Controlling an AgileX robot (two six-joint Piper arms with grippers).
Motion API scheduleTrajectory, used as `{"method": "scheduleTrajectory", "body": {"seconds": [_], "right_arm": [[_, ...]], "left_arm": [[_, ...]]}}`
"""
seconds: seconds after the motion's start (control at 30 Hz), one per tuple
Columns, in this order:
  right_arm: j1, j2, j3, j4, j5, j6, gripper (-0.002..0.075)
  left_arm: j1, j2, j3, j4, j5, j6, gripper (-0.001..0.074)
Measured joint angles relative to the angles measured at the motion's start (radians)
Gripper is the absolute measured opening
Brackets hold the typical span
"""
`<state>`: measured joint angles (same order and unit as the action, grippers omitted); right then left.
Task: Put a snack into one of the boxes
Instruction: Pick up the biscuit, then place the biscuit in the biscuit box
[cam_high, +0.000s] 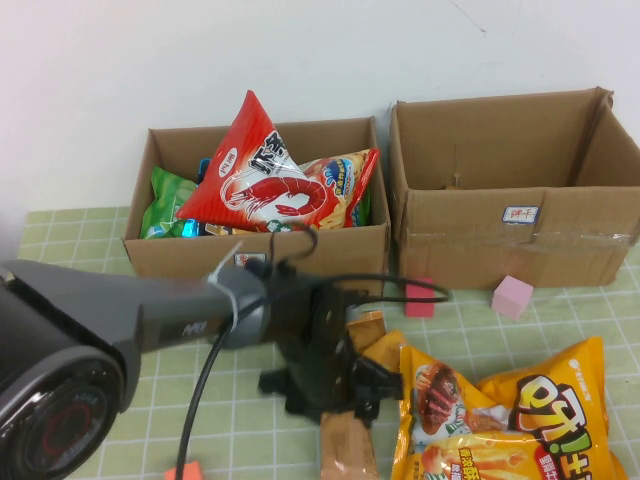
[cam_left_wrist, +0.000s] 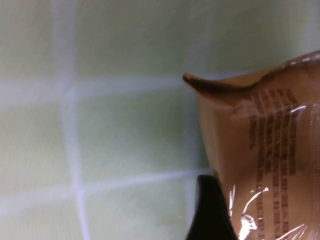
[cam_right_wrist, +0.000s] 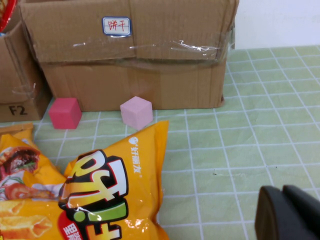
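My left gripper is down on the table in front of the left box, shut on a brown snack packet. In the left wrist view the packet fills the space beside one dark finger; the other finger is hidden. The left box holds a red shrimp-cracker bag and other snacks. The right box is open and looks empty. My right gripper is shut and empty, high over the mat, out of the high view. A yellow chips bag lies right of the left gripper.
A red cube and a pink cube sit in front of the right box; they show as a red cube and a pink cube in the right wrist view, with the yellow bag. An orange block lies at the front edge.
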<state>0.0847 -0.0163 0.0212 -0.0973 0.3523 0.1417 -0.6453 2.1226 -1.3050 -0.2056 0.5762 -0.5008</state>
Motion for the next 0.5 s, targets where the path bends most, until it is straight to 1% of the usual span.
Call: {"method": "scheduleTrajectory", "body": {"seconds": [0.1,0.2,0.37,0.5], "right_arm": [[0.0,0.0,0.0,0.0,0.0,0.0,-0.0002],[0.0,0.0,0.0,0.0,0.0,0.0,-0.0002],[0.0,0.0,0.0,0.0,0.0,0.0,-0.0002],[0.0,0.0,0.0,0.0,0.0,0.0,-0.0002]], "left_arm": [[0.0,0.0,-0.1,-0.019,0.112,0.253,0.0414],[0.0,0.0,-0.198,-0.023,0.222,0.383,0.0414],[-0.002,-0.031,-0.343,-0.023,0.273,0.47,0.0414],[-0.002,-0.063,-0.473,-0.016,0.209,0.501,0.0414]]}}
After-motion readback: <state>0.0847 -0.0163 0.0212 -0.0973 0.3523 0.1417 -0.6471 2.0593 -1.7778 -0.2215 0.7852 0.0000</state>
